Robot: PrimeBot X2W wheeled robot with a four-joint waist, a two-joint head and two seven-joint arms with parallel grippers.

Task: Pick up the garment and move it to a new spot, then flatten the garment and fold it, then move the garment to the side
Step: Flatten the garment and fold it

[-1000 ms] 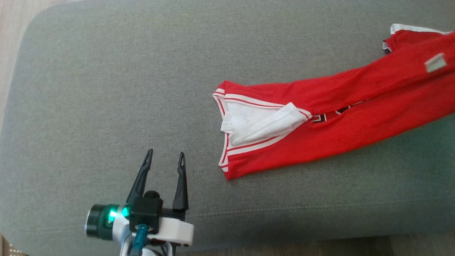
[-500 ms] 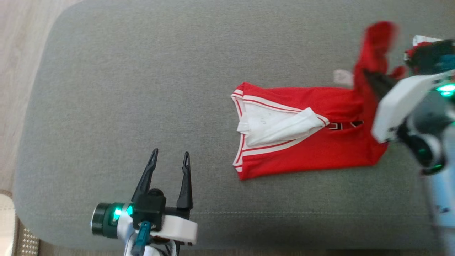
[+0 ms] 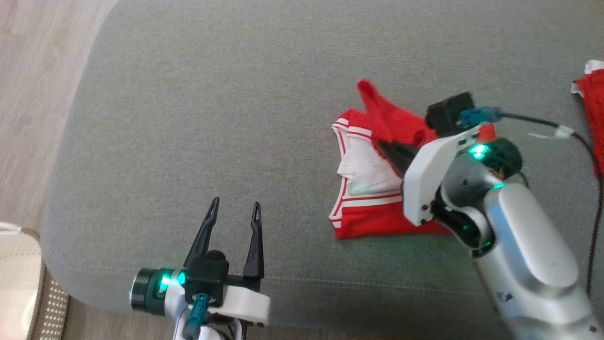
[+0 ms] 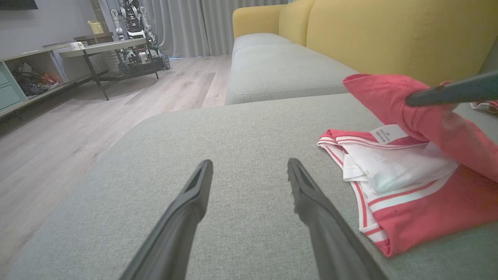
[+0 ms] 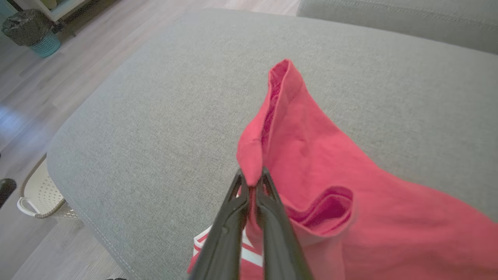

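Note:
The red garment (image 3: 377,222) with white trim and a white inner panel lies on the grey cushion (image 3: 212,118), right of centre. My right gripper (image 3: 383,144) is shut on one red end of it, held raised and doubled over the collar part. In the right wrist view the shut fingers (image 5: 253,177) pinch a standing fold of red cloth (image 5: 330,163). My left gripper (image 3: 235,204) hovers open near the cushion's front edge, left of the garment and apart from it. The left wrist view has its open fingers (image 4: 249,163) over bare cushion, the garment (image 4: 420,202) at the right.
Another red piece with white trim (image 3: 592,94) lies at the cushion's far right edge. A white perforated basket (image 3: 19,283) stands on the wooden floor at the lower left. A yellow sofa back (image 4: 389,35) rises behind the cushion. A black cable (image 3: 585,141) trails from the right wrist.
My right arm came in from the right and carried the garment's long end leftward, up over the collar part. The camera has shifted too. The left gripper stays open.

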